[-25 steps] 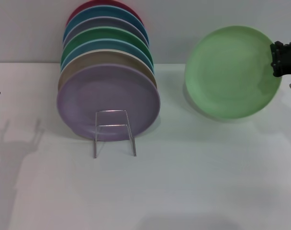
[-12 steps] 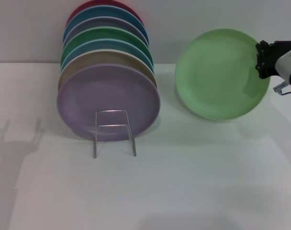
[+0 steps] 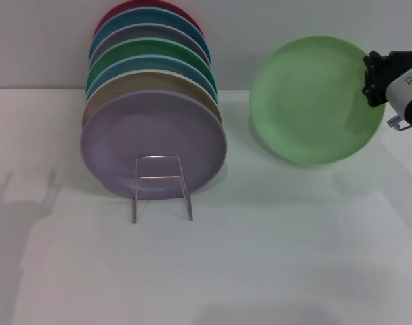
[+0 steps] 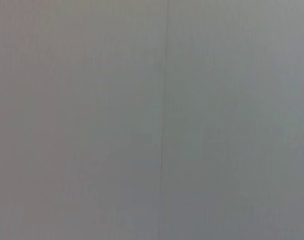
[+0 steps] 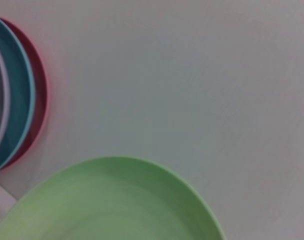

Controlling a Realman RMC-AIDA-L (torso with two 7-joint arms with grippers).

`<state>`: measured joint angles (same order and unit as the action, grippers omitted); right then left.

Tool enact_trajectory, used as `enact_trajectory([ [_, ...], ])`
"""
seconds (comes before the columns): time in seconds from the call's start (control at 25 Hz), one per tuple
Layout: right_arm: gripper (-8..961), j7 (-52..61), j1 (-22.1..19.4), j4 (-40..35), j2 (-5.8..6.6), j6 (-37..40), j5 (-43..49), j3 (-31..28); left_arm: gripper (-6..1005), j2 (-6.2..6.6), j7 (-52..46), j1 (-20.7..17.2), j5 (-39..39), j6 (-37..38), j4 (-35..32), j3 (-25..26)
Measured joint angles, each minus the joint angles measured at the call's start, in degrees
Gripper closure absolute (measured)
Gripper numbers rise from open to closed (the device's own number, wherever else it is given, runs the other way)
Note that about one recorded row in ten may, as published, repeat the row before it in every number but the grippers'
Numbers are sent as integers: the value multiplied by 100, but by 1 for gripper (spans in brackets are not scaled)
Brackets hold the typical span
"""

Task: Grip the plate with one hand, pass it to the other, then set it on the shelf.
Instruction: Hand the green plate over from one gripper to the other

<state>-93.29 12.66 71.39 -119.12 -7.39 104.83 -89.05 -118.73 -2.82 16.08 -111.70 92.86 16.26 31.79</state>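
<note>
the right gripper [image 3: 377, 80] clamps its fingers on the right rim of the round matte light green plate [image 3: 314, 100], held upright off the white table [image 3: 274, 257]. over the last second the plate has swung left toward the thin silver wire shelf [image 3: 162, 186], then risen slightly. i judge the handover is next, yet the left gripper barely shows; its fingers are open.

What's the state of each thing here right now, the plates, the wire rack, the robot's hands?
Light green plate: lifted, tilted upright, held by its right edge.
Right gripper: clamped on the light green plate's edge.
Left gripper: barely in sight, fingers open.
Wire rack: standing on the table, loaded.
Lavender plate: upright, frontmost in the row.
</note>
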Motion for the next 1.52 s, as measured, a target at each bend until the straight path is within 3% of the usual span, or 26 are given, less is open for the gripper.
enact_trajectory([
  [0.36, 936, -218, -263, 432, 3, 604, 302, 440, 198, 0, -2, 2, 0, 5, 9, -7],
  [0.76, 937, -233, -385, 338, 13, 2057, 1359, 1344, 198, 1, -9, 6, -1, 9, 76, -7],
  [1.24, 937, 58, -364, -347, 27, 3818, 1858, 2206, 198, 8, -9, 0, -10, 24, 86, -10],
  [1.52, 936, 1222, -111, -1044, 24, 4939, 2391, 2621, 198, 14, -9, 7, -9, 32, 140, -16],
])
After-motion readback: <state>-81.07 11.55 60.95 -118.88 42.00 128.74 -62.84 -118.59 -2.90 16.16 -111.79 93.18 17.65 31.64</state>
